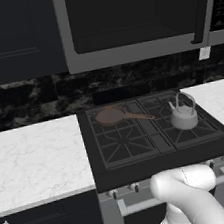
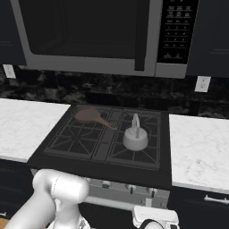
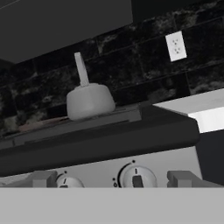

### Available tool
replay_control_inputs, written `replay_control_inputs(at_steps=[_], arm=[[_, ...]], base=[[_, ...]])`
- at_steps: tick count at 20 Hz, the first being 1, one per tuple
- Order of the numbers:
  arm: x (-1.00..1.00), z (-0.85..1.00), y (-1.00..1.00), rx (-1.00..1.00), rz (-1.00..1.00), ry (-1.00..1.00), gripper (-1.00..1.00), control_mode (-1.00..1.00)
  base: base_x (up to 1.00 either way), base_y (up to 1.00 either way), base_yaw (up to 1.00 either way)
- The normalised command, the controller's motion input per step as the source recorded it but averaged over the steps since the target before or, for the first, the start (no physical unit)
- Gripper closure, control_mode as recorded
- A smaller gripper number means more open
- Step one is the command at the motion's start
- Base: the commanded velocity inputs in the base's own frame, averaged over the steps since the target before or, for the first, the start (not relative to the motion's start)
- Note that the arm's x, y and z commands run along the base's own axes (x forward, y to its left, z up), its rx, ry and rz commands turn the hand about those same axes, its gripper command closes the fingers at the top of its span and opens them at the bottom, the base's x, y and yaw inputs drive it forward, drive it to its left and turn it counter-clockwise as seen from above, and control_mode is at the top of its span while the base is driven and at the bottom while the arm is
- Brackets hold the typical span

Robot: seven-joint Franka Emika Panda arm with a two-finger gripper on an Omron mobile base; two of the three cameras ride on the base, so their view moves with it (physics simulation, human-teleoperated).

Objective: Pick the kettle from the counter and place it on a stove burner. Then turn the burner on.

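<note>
Now the kettle (image 1: pixel 184 116) stands upright on the stove burner (image 1: pixel 190 124) at the right side of the black cooktop (image 1: pixel 160 155), about midway between front and back, with its loop handle raised. A copper-brown pan (image 1: pixel 111 116) lies on the back left burner, its long handle pointing toward the middle of the cooktop, well apart from the kettle. White marble worktop (image 1: pixel 35 162) flanks the stove on both sides. From low in front of the stove, the kettle (image 3: pixel 89 99) is seen above the front edge of the cooktop, with a round control knob (image 3: pixel 138 178) directly below it on the stove's front panel and a second knob (image 3: pixel 66 183) to its right. The claw sits low near the knob panel; its fingertips seem hidden, so I cannot tell whether it is open or closed. A wall outlet (image 3: pixel 176 46) shows on the dark backsplash.
</note>
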Motion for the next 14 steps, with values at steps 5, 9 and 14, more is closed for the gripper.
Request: replay_control_inputs(at_steps=[5, 9, 14], arm=[[0.09, -0.16, 0.04, -0.03, 0.00, 0.00, -1.00, -1.00], [0.02, -0.11, 0.02, 0.00, 0.00, 0.00, -1.00, -1.00], [0.14, -0.13, 0.00, 0.00, -0.01, 0.00, -1.00, -1.00]], base=[[0.00, 0.00, 0.00], [0.00, 0.00, 0.00], [0.00, 0.00, 0.00]])
